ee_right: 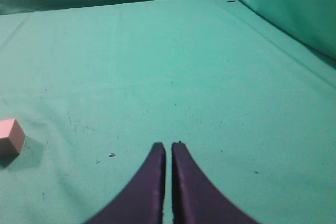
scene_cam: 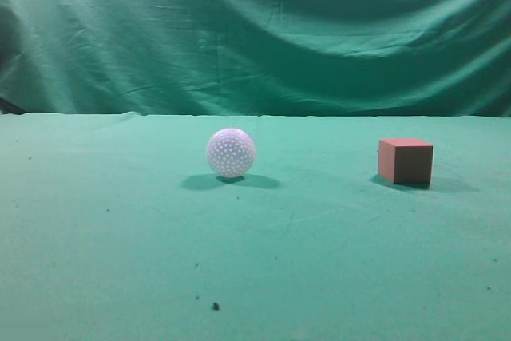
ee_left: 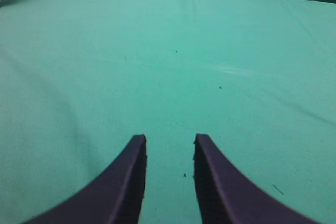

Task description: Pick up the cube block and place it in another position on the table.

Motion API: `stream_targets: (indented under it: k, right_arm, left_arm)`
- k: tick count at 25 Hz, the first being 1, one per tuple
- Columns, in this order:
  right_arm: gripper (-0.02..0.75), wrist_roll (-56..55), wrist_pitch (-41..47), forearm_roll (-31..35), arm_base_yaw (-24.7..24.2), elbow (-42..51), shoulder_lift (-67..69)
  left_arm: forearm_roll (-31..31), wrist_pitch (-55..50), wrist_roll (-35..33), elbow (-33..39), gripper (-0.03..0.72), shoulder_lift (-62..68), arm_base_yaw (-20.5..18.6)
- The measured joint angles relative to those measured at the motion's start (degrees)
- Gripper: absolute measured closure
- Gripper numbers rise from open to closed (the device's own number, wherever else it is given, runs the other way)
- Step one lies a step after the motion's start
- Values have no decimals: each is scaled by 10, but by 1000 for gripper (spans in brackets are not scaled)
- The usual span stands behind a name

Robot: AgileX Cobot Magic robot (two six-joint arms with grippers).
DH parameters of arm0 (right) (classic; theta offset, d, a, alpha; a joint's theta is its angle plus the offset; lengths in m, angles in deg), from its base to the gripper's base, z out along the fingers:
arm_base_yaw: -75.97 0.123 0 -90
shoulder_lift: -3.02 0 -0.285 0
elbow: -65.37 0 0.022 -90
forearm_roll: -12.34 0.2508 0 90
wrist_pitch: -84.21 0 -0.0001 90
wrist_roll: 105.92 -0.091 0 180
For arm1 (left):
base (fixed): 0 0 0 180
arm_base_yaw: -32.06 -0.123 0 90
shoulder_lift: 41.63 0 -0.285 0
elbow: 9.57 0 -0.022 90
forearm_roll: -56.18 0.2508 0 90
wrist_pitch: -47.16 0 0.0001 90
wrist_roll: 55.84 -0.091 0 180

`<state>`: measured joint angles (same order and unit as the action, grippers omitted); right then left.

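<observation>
The cube block (scene_cam: 406,161), reddish-brown, rests on the green table (scene_cam: 120,229) at the right of the exterior view. It also shows at the left edge of the right wrist view (ee_right: 10,136), looking pale pink there. My right gripper (ee_right: 168,145) is shut and empty, well to the right of the cube. My left gripper (ee_left: 169,138) is open and empty over bare cloth. Neither gripper shows in the exterior view.
A pale lilac ball with white dots sits on the cloth left of the cube, about mid-table. A green curtain (scene_cam: 255,29) hangs behind the table's far edge. Small dark specks (scene_cam: 215,306) dot the cloth.
</observation>
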<state>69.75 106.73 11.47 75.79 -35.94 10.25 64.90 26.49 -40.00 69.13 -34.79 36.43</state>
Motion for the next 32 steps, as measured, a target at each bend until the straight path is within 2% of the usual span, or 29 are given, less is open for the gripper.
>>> stream_targets:
  k: [22,24,27,30,32]
  right_arm:
    - [738,-1,-11,2,0,0,0]
    - [738,-31,-53,49,0,1,0]
    - [738,-61,-188,112,0,2,0]
    - [738,-64,-314,118,0,2,0]
    - [738,-59,-314,119,0,-11,4]
  left_arm:
    - [0,0,0,0,426,0,0]
    - [0,0,0,0,426,0,0]
    - [0,0,0,0,426,0,0]
    - [0,0,0,0,426,0,0]
    - [0,0,0,0,426,0,0]
